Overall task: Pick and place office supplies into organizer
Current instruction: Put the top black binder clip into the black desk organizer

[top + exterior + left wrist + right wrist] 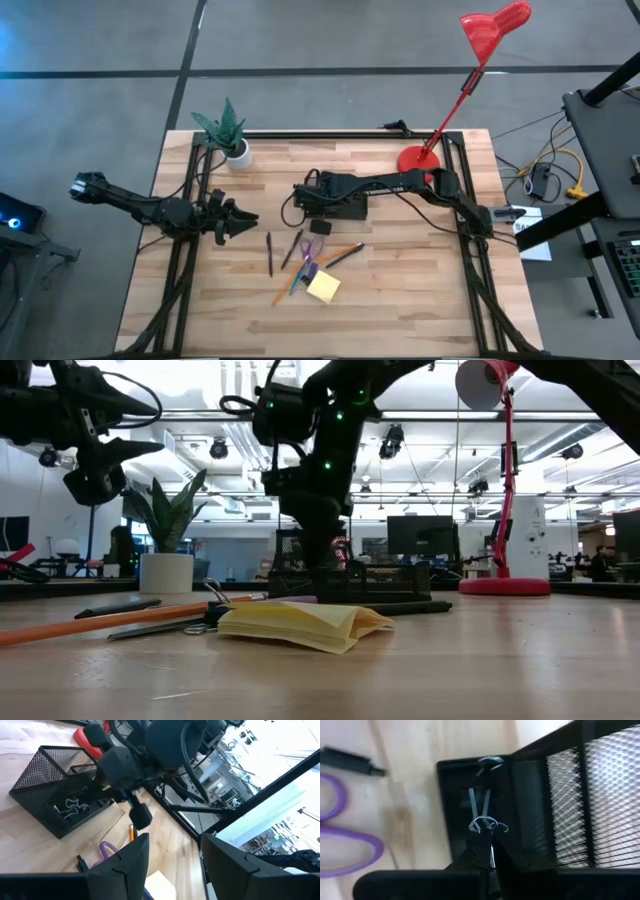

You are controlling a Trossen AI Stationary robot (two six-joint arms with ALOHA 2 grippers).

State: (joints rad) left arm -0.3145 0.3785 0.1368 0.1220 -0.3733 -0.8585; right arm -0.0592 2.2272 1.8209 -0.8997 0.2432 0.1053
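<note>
A: Right gripper [487, 851]: over the organizer [335, 205], fingers clenched on a binder clip [482, 815] whose wire loops stick out ahead of the tips. The clip hangs inside the low front compartment, beside the tall mesh section.

B: Where does the organizer stand?

A: Just above the table's centre in the overhead view, with the right arm reaching in from three o'clock. From the left wrist camera, a loose wire clip [67, 807] already lies in its low tray.

B: Left gripper?

A: Left gripper [240, 222]: raised off the table [400, 300] at about nine o'clock from the organizer, well apart from it, fingers spread, holding nothing.

B: Remaining supplies?

A: On the boards at six o'clock from the organizer. The yellow sticky-note pad [323, 288] lies lowest. The purple-handled scissors [305, 250] are near it, toward the organizer. An orange pencil [345, 251] and a dark pen [269, 252] flank them. Exact contacts within the cluster cannot be told.

B: Other items?

A: A potted plant [228, 135] at eleven o'clock, a red lamp [470, 70] with its base at two o'clock.
</note>
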